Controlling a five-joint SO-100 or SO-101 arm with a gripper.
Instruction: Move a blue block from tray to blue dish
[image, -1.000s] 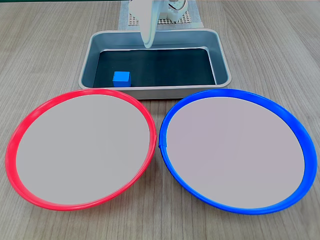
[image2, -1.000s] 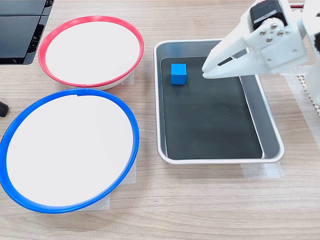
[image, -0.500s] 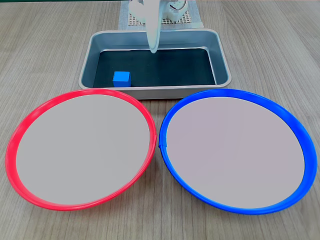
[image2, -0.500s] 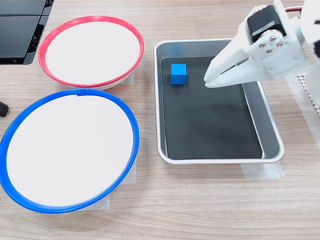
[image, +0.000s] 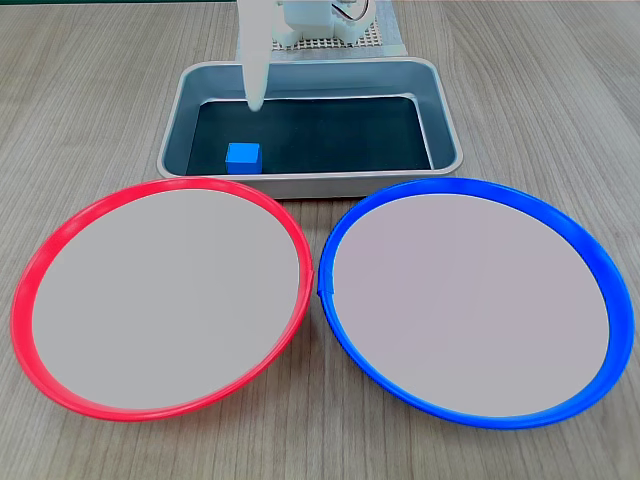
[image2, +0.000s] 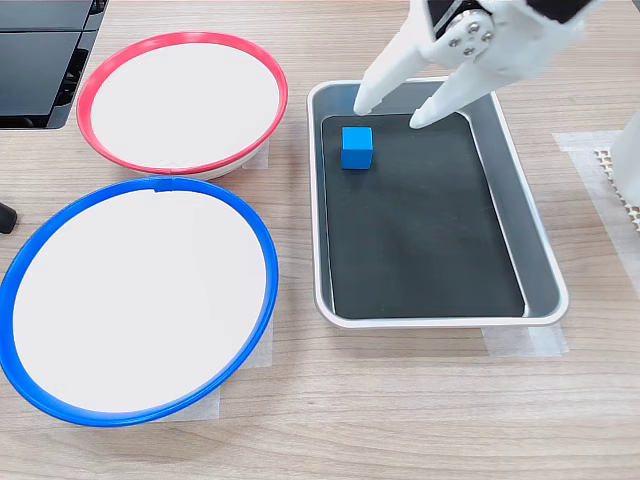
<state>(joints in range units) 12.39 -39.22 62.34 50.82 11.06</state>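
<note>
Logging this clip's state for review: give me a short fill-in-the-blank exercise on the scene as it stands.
1. The blue block lies in the ____.
2. The gripper is ____, holding nothing.
3. The blue dish holds ____.
4. Beside the blue dish sits a dish with a ____ rim.

Missing words: tray; open; nothing; red

arm (image2: 500, 30): white plastic | tapered pointed jaws | silver screws

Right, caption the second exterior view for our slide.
Open white gripper hovering near small blue cube in grey metal tray.
</note>
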